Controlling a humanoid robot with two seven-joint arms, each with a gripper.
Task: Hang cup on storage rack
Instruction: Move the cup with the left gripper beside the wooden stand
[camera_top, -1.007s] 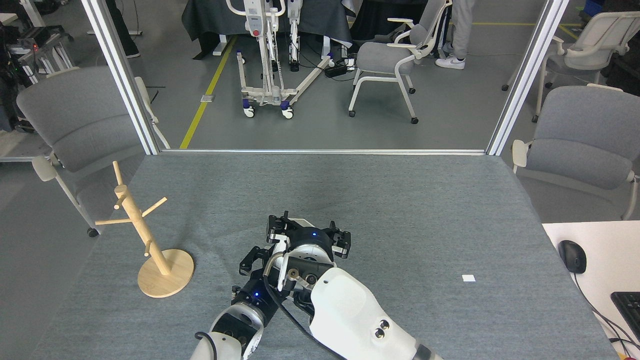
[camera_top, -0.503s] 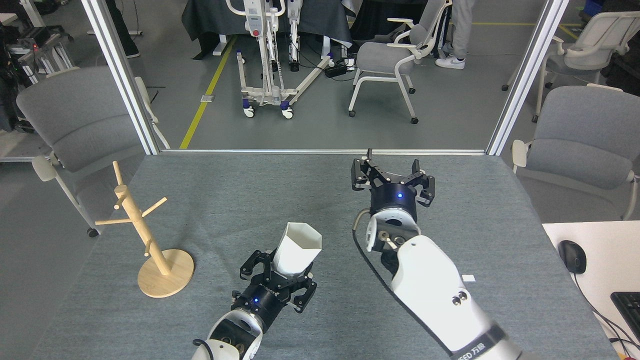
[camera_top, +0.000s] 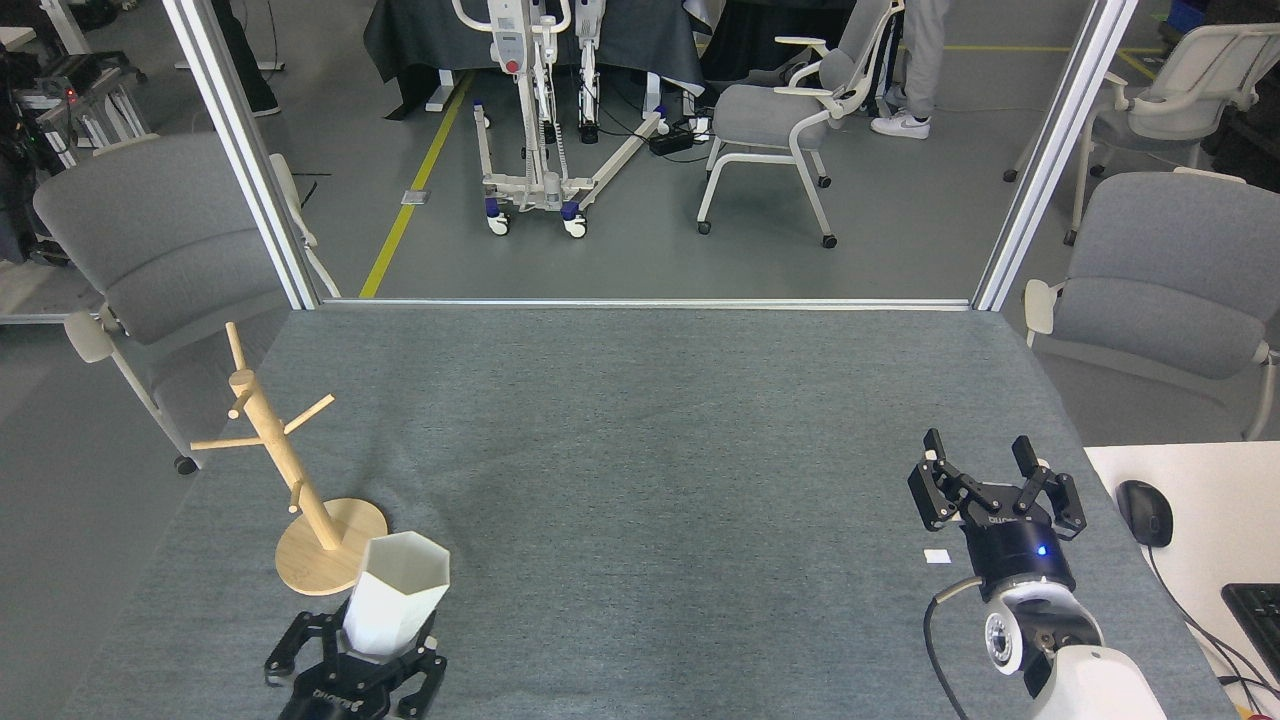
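Near the bottom left of the grey table (camera_top: 650, 420), the white hexagonal cup (camera_top: 396, 592) is being held upright by the left gripper (camera_top: 352, 668), whose black fingers are being kept pressed around the cup's narrow bottom part. Half a second ago the cup was being held near the middle of the table; now it is being carried to the left, and it is seen just beside the round base of the wooden mug tree (camera_top: 300, 480). The cup's open top is being kept pointing up. Its small tab with the hole cannot be seen from here.

Over on the right, the right gripper (camera_top: 995, 482) is being pulled back toward the table's right edge, with its fingers spread apart and nothing between them. It was much farther forward a moment ago.

So the cup is being brought close to the pegs, but it is not being hung yet. It probably needs to be lifted and turned first.
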